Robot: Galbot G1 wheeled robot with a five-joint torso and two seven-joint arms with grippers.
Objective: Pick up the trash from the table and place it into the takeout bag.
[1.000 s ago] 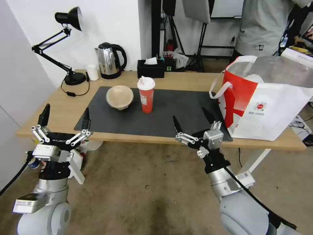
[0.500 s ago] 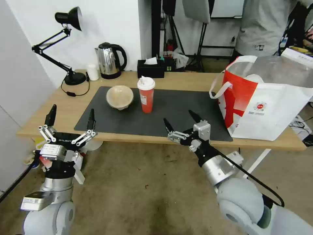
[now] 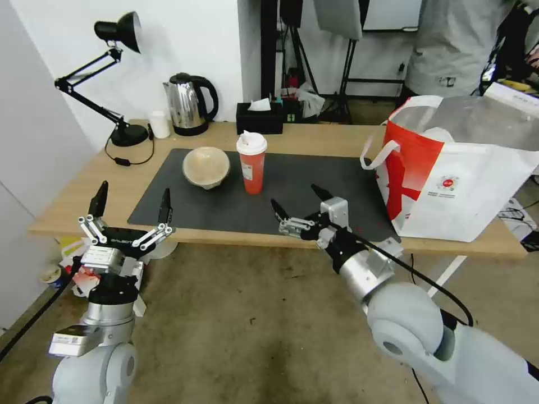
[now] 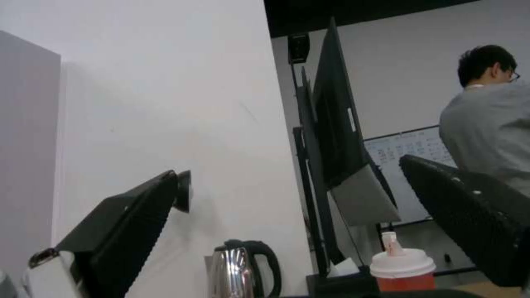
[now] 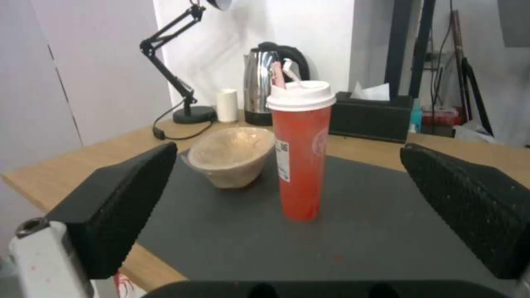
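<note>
A: Right hand (image 3: 298, 205)?
B: Spread wide, empty, over the mat's (image 3: 314, 185) near edge, aimed at the cup (image 3: 252, 163).
A: Left hand (image 3: 131, 204)?
B: Also spread, empty, just off the desk's (image 3: 95, 188) front edge.
A: Trash?
B: Cup upright mid-mat, bowl (image 3: 206, 166) just beside it. Bag (image 3: 449, 179) at desk's right end.
</note>
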